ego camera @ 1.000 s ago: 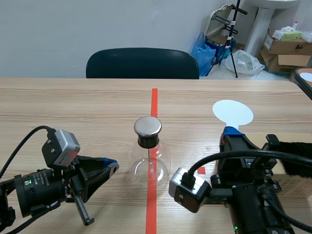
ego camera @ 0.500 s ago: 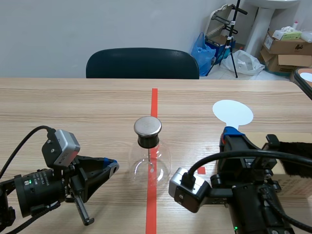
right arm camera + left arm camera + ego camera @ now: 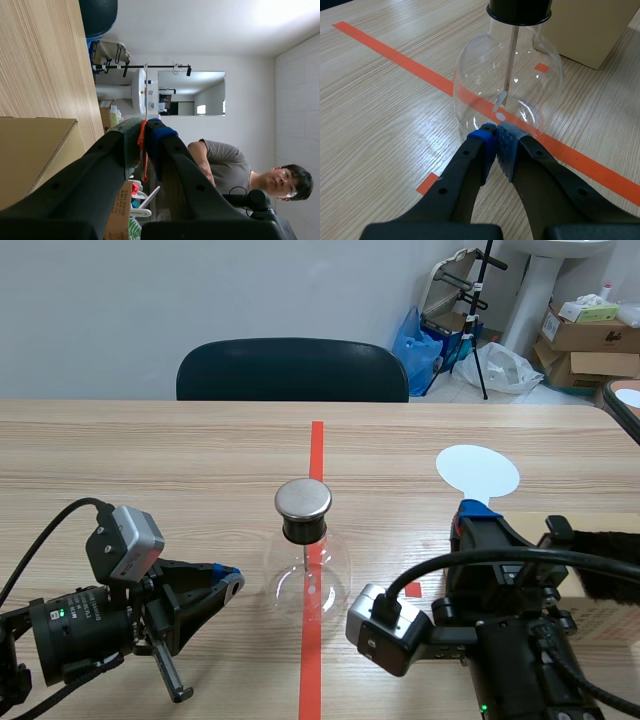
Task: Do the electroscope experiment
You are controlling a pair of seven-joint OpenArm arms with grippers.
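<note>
The electroscope [image 3: 308,558] is a round glass flask with a black stopper and a flat metal disc on top; it stands on the red tape line at the table's middle. Through the glass [image 3: 507,90] a thin metal rod hangs down inside. My left gripper [image 3: 228,580] lies low on the table just left of the flask. Its fingers are shut on nothing, and the tips [image 3: 496,131] almost touch the glass. My right gripper [image 3: 470,512] is raised to the flask's right and shut on the thin orange stem [image 3: 143,150] of a white disc paddle [image 3: 478,472].
A cardboard box [image 3: 612,618] sits on the table under and beside the right arm, also seen beyond the flask [image 3: 590,30]. A dark chair [image 3: 292,368] stands at the far edge. A person [image 3: 225,165] shows in the room behind.
</note>
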